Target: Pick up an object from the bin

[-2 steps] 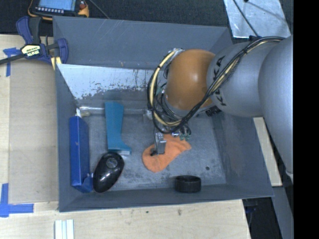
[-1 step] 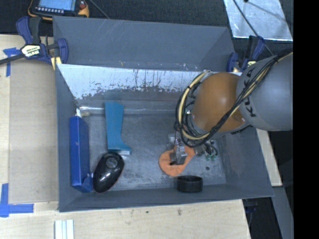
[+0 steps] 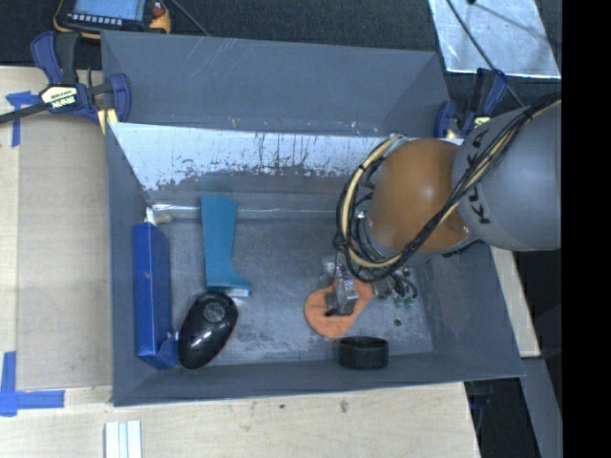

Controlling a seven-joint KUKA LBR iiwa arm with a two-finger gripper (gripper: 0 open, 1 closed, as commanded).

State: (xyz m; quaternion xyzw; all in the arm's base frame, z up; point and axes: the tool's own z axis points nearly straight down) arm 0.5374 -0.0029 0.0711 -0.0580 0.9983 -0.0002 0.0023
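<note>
As I looked down into the grey bin (image 3: 286,175), I noted the contents from left to right. A long blue box (image 3: 151,289) lay along the left wall. A black computer mouse (image 3: 207,327) sat at its near end, apparently touching it. Just right of the box, a teal L-shaped piece (image 3: 220,241) lay flat, with its foot close above the mouse.

Right of centre, a flat orange disc (image 3: 323,324) lay near the front wall. The gripper (image 3: 341,297) was down over the disc's upper right part and hid it. I could not tell whether the gripper was open or closed, or whether it touched the disc. The wrist's orange cover (image 3: 415,198) and looped cables (image 3: 355,208) blocked most of it.

A short black cap (image 3: 363,352) sat just in front of the disc, and contact between them was unclear. A small greenish bit (image 3: 406,296) below the cover was too small to identify. The grey arm (image 3: 520,184) was cut off at the right.
</note>
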